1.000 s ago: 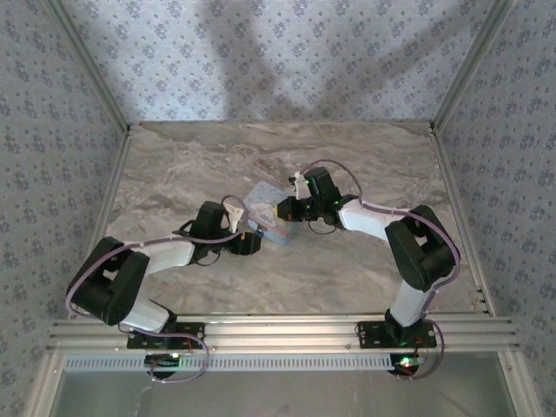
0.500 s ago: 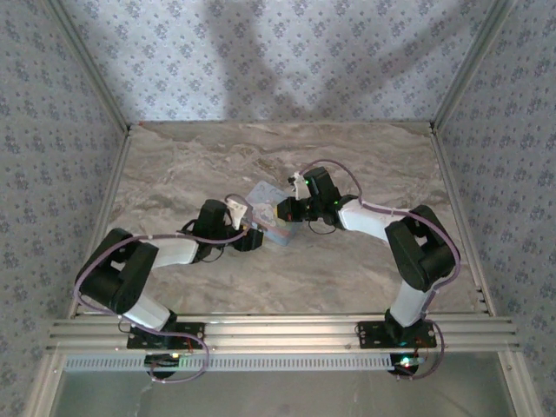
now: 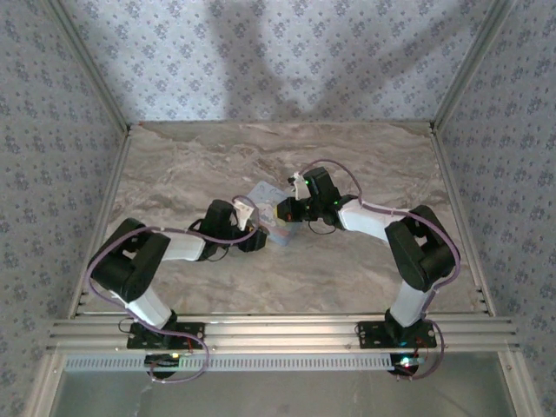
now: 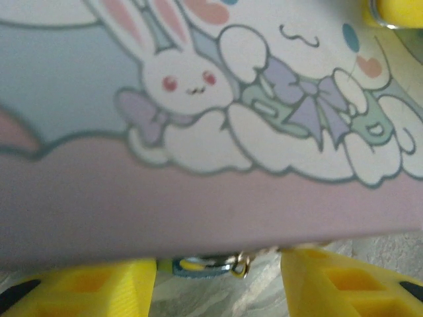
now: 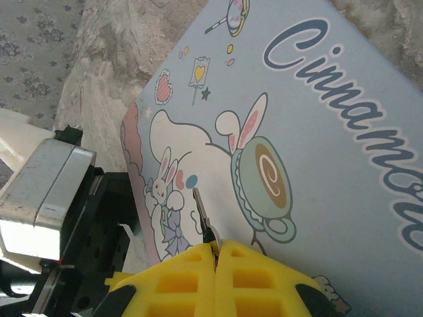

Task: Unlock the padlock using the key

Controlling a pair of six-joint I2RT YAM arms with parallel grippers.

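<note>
With your right gripper (image 5: 216, 248) pinching the thin silver key (image 5: 200, 210) and left gripper (image 4: 218, 281) wide either side of the tiny blue padlock (image 4: 198, 266), clamp its light, likely slippery body

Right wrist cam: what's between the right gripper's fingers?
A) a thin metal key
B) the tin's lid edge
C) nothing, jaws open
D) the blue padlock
A: the right gripper is closed on the key, whose thin metal shaft sticks out from between the yellow fingers over the printed tin box.
</note>
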